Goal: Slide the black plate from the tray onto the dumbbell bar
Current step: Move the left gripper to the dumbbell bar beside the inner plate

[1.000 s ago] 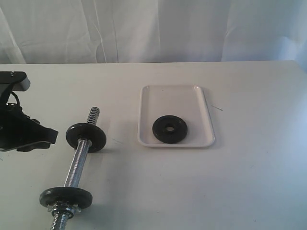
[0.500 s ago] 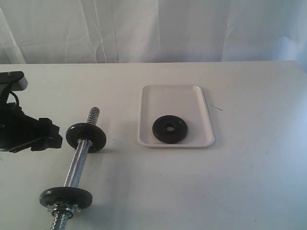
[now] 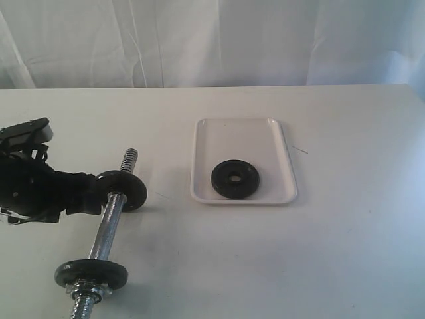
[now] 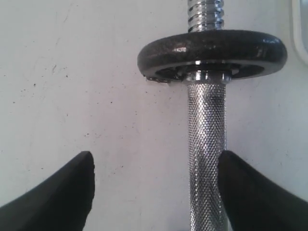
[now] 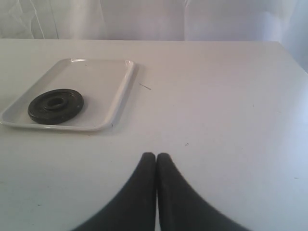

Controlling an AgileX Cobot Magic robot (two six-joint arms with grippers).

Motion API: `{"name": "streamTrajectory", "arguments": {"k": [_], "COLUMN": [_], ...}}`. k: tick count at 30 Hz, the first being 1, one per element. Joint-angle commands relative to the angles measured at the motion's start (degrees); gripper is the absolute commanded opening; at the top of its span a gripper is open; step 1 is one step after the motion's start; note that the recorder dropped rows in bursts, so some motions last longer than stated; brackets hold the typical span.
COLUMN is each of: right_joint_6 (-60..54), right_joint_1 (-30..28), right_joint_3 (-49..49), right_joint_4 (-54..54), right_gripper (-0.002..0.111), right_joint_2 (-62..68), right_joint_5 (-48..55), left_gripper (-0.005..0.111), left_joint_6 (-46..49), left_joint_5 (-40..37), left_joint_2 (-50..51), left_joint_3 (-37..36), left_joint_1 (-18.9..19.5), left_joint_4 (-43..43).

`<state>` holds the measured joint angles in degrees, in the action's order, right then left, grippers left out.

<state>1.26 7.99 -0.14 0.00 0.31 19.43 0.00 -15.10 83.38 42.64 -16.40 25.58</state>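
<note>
Plate [image 3: 234, 179] lies flat in your tray [image 3: 239, 139], well right of the bar [image 3: 105, 229]. Left wrist: your left gripper [image 4: 154, 166] is spread above and left of the bar's knurled middle. Right wrist: your right gripper [image 5: 156, 158] is pressed together and looks nearer the plate.

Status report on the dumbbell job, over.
Left gripper open, bar not yet between its fingers. Right gripper shut, holding nothing. Plate flat in tray, untouched. Bar already carries two discs.
</note>
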Motion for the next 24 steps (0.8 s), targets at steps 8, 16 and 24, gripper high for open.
{"name": "streamTrajectory", "arguments": {"k": [8,16,24], "right_joint_6": [0.06,0.06,0.06], "right_joint_1": [0.01,0.01,0.01], "right_joint_3": [0.14,0.14,0.14], "right_joint_4": [0.0,0.0,0.0], "right_gripper": [0.0,0.0,0.0], "right_joint_2": [-0.31,-0.31,-0.31], "right_joint_5": [-0.16,-0.16,-0.16], "left_gripper": [0.074,0.074,0.071], "left_joint_6": [2.6,2.6,2.73], "left_joint_5": [6.23,3.39,0.41], "left_joint_2": [5.53,12.37,15.26], "left_joint_3": [2.25,6.5,8.84], "left_joint_1": [-4.99,-4.99,-4.99], "left_joint_4": [1.21,2.86,3.08]}}
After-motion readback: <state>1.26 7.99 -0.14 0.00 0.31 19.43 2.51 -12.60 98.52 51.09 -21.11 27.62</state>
